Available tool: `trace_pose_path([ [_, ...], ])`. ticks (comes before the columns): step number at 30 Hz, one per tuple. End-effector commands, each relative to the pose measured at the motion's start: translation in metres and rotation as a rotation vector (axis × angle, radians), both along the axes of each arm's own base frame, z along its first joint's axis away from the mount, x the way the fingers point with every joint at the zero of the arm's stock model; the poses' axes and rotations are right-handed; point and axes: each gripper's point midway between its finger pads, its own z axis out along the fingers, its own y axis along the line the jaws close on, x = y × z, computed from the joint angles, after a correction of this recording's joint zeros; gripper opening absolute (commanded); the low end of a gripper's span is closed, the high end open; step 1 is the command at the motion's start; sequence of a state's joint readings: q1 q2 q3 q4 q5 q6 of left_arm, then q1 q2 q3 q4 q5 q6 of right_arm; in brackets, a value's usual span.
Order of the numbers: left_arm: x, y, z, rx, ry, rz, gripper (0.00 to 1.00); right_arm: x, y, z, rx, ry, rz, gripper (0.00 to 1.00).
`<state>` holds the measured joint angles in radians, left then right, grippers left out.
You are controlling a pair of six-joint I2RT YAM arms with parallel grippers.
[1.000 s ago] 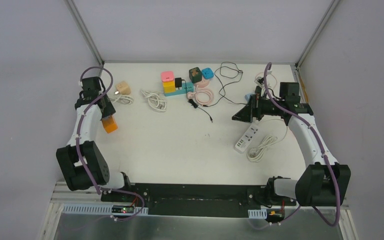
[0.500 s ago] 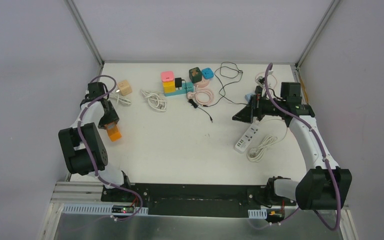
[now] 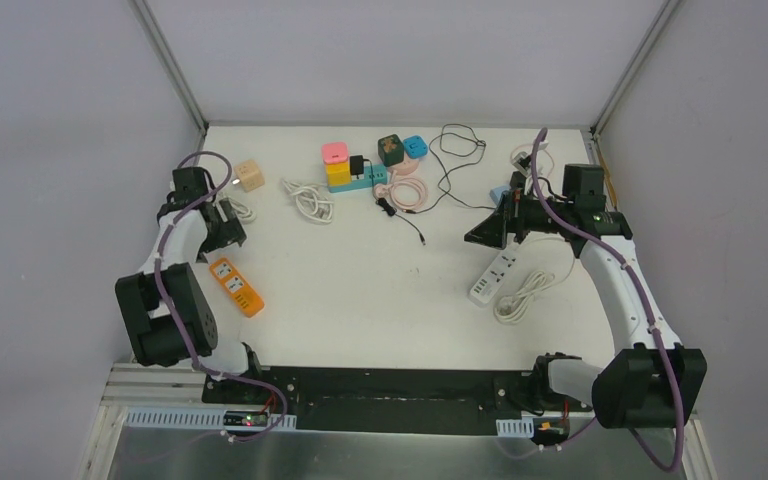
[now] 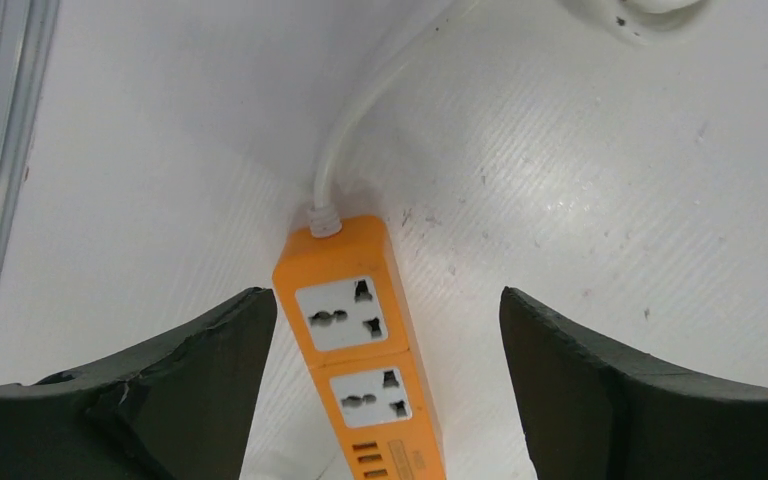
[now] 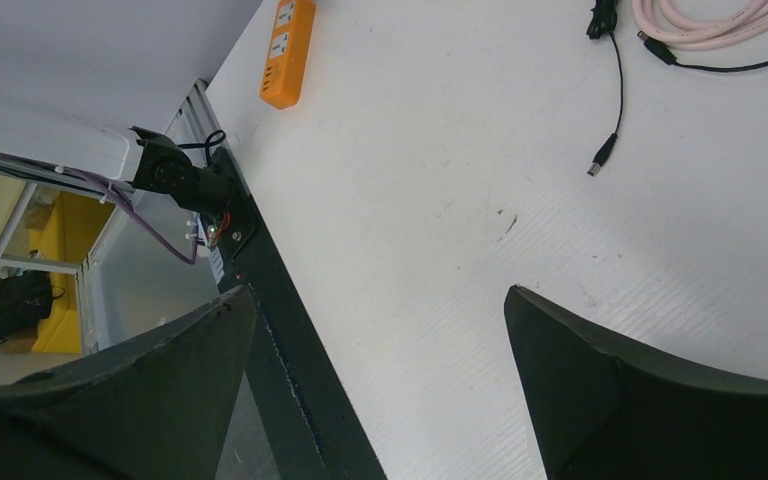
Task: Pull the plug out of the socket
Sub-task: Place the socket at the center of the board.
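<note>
A black plug (image 3: 358,164) sits in the blue socket strip (image 3: 368,181) at the back middle of the table, beside stacked yellow and pink cubes (image 3: 336,162). My left gripper (image 3: 226,232) is open at the left; in the left wrist view (image 4: 385,296) its fingers straddle, without touching, the cord end of an orange power strip (image 4: 360,345) lying flat on the table (image 3: 237,286). My right gripper (image 3: 480,236) is open and empty above the table, just behind a white power strip (image 3: 493,276); nothing is between its fingers in the right wrist view (image 5: 380,292).
A beige cube (image 3: 248,176), a white cable bundle (image 3: 308,200), a pink cable coil (image 3: 403,190), black cables (image 3: 450,170), a dark green cube (image 3: 391,149) and a blue cube (image 3: 416,146) lie along the back. A white cord (image 3: 523,292) trails from the white strip.
The orange power strip left my left gripper and now lies flat on the table nearer the front. My left gripper has opened above its cord end. The right arm barely moved.
</note>
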<state>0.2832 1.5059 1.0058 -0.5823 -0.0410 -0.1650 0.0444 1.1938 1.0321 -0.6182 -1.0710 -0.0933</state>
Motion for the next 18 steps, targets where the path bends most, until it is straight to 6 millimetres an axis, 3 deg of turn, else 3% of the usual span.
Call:
trace_pose_path([
  [1, -0.004, -0.006, 0.058, 0.022, -0.175, -0.019, 0.84, -0.004, 0.003, 0.014, 0.01, -0.081, 0.025, 1.0],
  [9, -0.008, -0.06, 0.122, -0.131, -0.427, -0.199, 0.85, -0.002, 0.002, 0.013, 0.0, -0.086, 0.02, 1.0],
  [14, -0.009, -0.107, 0.16, -0.247, -0.591, -0.358, 0.85, 0.001, -0.001, 0.01, -0.022, -0.096, 0.012, 1.0],
  [18, -0.012, -0.147, 0.178, -0.255, -0.655, -0.479, 0.84, 0.002, -0.004, 0.008, -0.048, -0.11, 0.002, 1.0],
])
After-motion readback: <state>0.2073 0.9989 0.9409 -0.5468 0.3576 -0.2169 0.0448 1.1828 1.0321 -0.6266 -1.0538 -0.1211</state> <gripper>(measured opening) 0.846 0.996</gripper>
